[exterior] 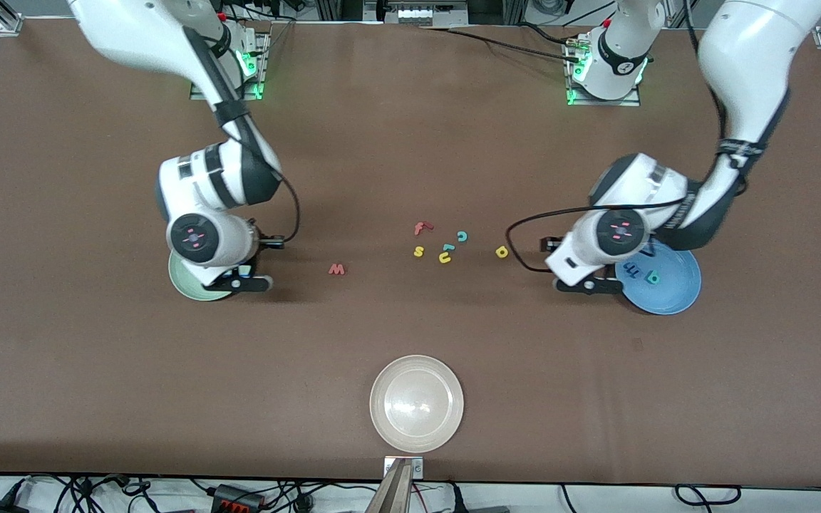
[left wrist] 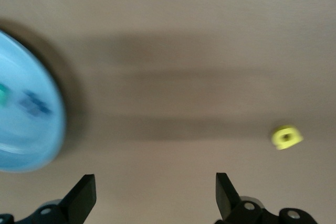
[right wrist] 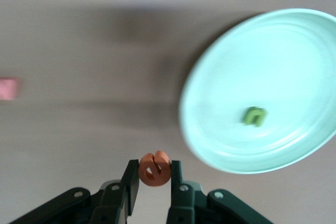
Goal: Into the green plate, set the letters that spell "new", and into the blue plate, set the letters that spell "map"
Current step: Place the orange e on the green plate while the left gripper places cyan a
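Nearest the front camera sits a round cream-white plate on the brown surface; farther off lie the round bright blue plate at the left arm's end, holding the blue foam m and teal foam p, and the round pale mint-green plate at the right arm's end, holding the dark green foam n. Spread wide and holding nothing, the left hand hangs over bare surface just beside the blue plate, with the yellow foam a lying near. Clenched on the orange foam e, the right hand hovers beside the green plate's rim, while the salmon-red foam w lies between that plate and the red f, yellow s, yellow u and teal c at the middle.
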`<action>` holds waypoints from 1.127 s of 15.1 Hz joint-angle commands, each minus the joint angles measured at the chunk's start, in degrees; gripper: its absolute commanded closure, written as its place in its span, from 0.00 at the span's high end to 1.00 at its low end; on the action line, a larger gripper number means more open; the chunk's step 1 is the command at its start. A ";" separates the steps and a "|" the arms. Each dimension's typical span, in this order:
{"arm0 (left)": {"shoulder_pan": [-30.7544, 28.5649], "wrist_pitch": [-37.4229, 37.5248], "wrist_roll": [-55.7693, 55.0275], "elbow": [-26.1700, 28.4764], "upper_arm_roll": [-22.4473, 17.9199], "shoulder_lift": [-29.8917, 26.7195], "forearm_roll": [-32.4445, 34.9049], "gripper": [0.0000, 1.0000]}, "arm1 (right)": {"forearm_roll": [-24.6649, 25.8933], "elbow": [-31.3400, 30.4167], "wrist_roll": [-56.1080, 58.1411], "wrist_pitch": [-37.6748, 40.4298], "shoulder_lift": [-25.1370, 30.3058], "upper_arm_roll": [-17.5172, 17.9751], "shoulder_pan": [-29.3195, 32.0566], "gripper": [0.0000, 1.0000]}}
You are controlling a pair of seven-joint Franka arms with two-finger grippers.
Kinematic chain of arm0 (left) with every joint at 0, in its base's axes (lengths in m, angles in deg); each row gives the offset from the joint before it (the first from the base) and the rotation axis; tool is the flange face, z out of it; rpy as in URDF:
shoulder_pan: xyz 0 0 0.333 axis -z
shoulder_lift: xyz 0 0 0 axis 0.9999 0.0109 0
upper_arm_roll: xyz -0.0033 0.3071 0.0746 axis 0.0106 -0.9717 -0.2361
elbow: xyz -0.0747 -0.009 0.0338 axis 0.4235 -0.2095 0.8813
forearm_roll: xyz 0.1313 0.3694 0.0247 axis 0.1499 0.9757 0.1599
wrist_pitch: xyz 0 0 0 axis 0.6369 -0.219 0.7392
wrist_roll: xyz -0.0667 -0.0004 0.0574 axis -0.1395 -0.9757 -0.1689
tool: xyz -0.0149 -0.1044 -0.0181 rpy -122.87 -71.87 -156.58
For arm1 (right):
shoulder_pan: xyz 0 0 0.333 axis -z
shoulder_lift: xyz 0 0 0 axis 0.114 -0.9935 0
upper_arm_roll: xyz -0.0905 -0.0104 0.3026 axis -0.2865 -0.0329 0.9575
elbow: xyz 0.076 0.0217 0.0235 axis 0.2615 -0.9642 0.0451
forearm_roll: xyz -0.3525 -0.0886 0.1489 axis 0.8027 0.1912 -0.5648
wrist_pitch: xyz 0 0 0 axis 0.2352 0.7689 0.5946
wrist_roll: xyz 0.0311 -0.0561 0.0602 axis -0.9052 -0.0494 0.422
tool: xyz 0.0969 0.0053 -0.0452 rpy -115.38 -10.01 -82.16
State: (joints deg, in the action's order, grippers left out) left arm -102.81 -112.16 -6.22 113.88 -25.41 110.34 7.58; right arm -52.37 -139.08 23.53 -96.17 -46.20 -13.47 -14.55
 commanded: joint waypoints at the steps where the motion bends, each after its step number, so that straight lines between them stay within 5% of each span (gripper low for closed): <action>1: 2.27 -6.72 -14.06 -0.07 -0.13 3.53 -0.53 1.00 | 0.41 -3.98 5.37 -1.34 2.02 0.96 3.86 0.05; 8: 4.29 -18.08 -26.39 3.98 -0.22 5.81 -0.44 0.99 | 0.41 -5.39 5.82 -8.19 -1.14 0.96 5.80 0.06; 15: 5.26 -21.69 -27.10 4.68 -0.48 8.28 0.35 0.69 | 0.50 -5.30 5.82 -10.30 -2.81 0.96 6.16 0.09; 17: 5.26 -21.69 -27.10 4.77 -0.57 8.28 0.35 0.64 | 0.41 -5.30 5.82 -10.30 -3.16 0.96 6.51 0.24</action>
State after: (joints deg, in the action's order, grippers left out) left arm -97.78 -133.06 -32.80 118.55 -25.68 118.60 7.60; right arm -52.37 -143.94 28.82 -105.81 -49.45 -13.44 -9.33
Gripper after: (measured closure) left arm 0.300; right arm 0.718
